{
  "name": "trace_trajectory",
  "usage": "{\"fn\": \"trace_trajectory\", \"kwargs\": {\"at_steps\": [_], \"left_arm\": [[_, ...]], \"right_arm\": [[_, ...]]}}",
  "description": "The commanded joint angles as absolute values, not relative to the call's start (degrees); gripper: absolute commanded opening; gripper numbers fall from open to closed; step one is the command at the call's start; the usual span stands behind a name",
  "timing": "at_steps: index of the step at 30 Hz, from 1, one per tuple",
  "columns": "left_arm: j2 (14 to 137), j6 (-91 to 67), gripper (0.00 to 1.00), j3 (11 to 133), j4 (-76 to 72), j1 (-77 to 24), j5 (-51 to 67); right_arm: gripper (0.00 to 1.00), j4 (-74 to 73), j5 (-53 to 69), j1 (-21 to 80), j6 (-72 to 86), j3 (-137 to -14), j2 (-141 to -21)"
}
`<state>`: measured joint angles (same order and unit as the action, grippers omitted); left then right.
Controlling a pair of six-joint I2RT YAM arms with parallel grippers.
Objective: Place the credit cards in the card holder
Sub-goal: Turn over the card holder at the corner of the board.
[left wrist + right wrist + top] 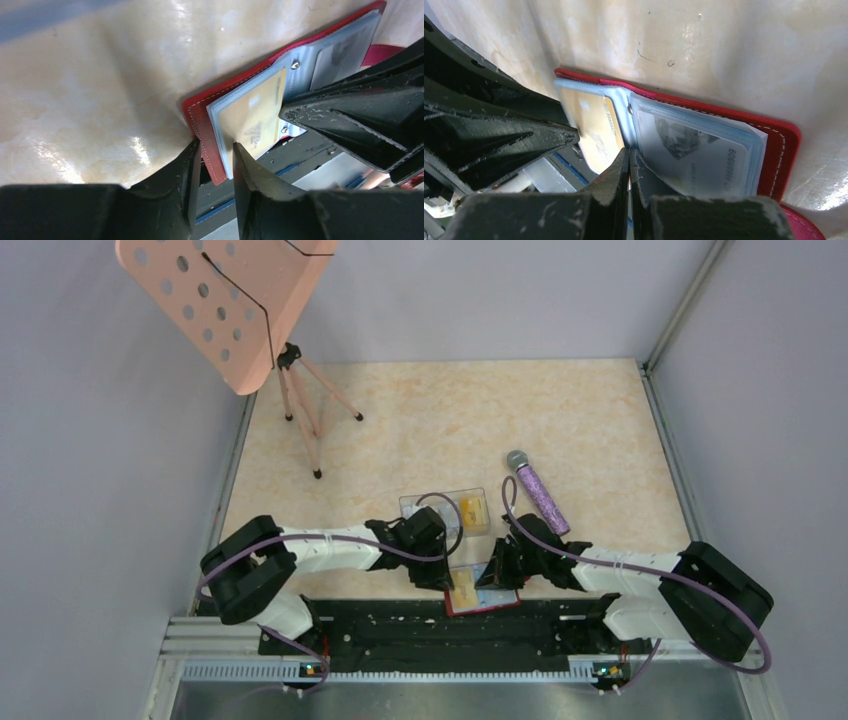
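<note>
While a yellow credit card (252, 117) sits in a clear sleeve of the open red card holder (192, 112), the left gripper (216, 145) straddles the holder's outer edge, jaws parted; whether they pinch it I cannot tell. The right gripper (629, 152), clenched tight, points at the holder's spine. More yellow cards (473, 510) lie in a clear tray (412, 505) beyond the holder.

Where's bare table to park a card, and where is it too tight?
Bare: beige tabletop between the pink perforated stand's tripod and the purple microphone, plus the far right corner. Crowded: near centre, where left tool and right tool meet on the red card holder, clear plastic tray just behind.
</note>
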<state>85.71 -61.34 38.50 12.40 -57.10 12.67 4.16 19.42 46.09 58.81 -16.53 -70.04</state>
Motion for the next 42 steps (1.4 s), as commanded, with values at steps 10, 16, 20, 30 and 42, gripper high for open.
{"fn": "trace_trajectory", "kwargs": {"at_steps": [10,16,20,30,42], "left_arm": [[86.9,-59.3,0.42,48.1,21.3,-61.8,6.5],[88.1,-58.7,0.44,50.6,26.0,-62.9,3.6],[89.2,-57.7,0.46,52.9,29.5,-64.0,1.1],[94.5,-56.1,0.44,54.1,27.0,-63.9,3.2],[92.3,-55.2,0.16,56.3,28.1,-64.0,2.8]], "right_arm": [[0.00,1.5,16.5,47.2,57.9,-16.3,-71.5],[0.00,1.5,16.6,47.2,57.9,-16.3,-71.6],[0.00,1.8,16.7,47.1,57.8,-16.3,-71.7],[0.00,1.3,16.6,47.2,57.5,-16.5,-71.8],[0.00,-1.5,16.3,47.1,56.6,-17.8,-71.5]]}}
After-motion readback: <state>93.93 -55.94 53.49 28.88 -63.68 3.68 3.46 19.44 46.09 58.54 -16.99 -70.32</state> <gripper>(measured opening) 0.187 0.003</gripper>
